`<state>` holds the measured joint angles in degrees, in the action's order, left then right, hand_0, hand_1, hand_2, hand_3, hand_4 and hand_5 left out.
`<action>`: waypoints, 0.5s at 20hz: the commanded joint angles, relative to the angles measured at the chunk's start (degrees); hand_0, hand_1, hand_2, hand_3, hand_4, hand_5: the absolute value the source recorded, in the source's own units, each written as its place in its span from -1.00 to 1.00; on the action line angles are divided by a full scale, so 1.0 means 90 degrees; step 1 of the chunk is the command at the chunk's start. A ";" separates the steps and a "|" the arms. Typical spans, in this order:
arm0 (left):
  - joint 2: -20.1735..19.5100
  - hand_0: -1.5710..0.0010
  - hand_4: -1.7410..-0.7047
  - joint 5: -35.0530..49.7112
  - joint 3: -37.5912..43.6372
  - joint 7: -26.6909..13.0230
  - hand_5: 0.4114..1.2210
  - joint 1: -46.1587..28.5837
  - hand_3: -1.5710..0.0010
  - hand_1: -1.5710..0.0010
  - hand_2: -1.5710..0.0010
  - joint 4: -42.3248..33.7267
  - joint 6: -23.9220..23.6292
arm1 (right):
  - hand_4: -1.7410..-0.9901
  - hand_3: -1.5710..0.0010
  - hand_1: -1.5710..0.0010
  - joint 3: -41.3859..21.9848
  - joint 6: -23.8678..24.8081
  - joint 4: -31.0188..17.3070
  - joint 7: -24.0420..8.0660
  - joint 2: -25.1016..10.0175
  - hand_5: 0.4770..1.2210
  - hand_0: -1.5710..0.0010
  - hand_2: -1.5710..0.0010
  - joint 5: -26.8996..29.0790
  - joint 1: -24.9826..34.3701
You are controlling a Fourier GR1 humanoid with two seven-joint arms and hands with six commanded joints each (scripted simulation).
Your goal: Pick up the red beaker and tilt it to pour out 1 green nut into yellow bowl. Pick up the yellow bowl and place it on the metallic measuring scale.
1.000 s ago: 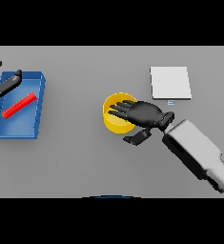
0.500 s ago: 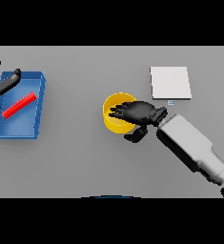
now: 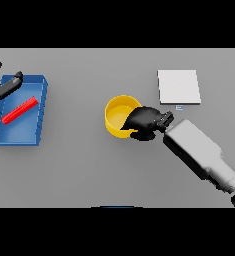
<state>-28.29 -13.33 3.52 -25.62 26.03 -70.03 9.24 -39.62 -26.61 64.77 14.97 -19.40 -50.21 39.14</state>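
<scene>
Right hand (image 3: 145,121) now clasping yellow bowl (image 3: 120,116)

yellow bowl (image 3: 118,116), blue tray (image 3: 40,107), red beaker (image 3: 20,110), grey table (image 3: 79,170)

Right hand (image 3: 145,121) gripping yellow bowl (image 3: 120,116)

Bowl (image 3: 120,116) mid-table; scale (image 3: 178,86) behind-right of it; tray (image 3: 36,115) far left, holding beaker (image 3: 20,110).
</scene>
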 commanded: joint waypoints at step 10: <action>-0.0061 1.00 0.86 0.0035 0.0015 -0.0009 -0.27 -0.0058 1.00 1.00 1.00 -0.0089 0.0062 | -0.96 -0.49 -0.95 0.0207 -0.0434 0.0562 -0.0361 -0.0292 0.98 -0.95 -0.83 0.0284 0.0061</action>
<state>-28.86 -13.03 3.67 -25.71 25.52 -70.83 9.77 -37.74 -30.49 69.85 11.66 -22.04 -47.62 39.74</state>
